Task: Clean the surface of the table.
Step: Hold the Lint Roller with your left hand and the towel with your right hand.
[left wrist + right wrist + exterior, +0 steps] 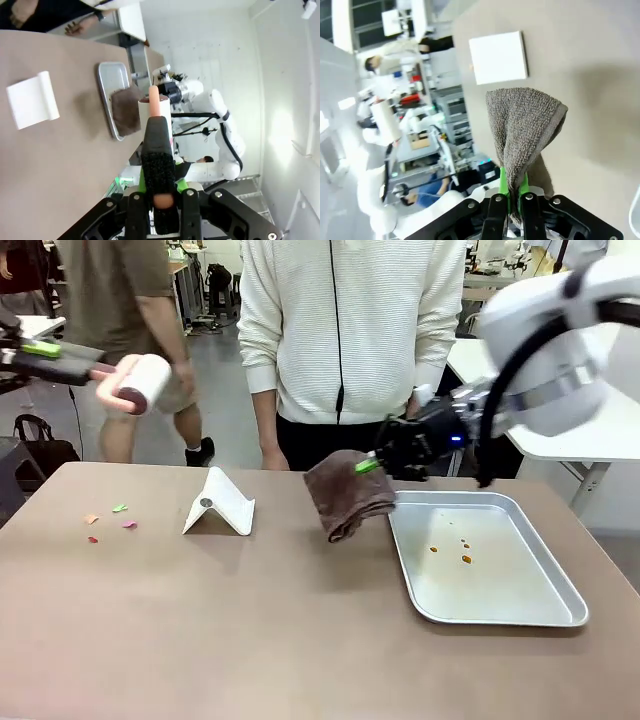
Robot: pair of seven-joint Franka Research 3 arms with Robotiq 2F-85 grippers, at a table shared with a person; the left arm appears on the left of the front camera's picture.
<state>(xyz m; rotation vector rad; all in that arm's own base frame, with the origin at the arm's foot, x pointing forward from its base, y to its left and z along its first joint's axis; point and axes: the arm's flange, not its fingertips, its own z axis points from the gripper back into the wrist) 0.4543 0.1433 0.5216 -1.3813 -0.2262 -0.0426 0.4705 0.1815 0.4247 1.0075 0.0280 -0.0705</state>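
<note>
Holding 2 tools clear of the tan table point(250, 630) below: lint roller point(140, 386) clamped by its handle in the left gripper point(161, 198), brown towel point(346, 500) pinched in the right gripper point(376, 462) beside the metal tray point(560, 606). Probably poised to clean; next, lower roller flat onto coloured scraps point(110, 521) at left.

Left hand point(161, 200) and right hand point(372, 464) both clamped, raised.
</note>
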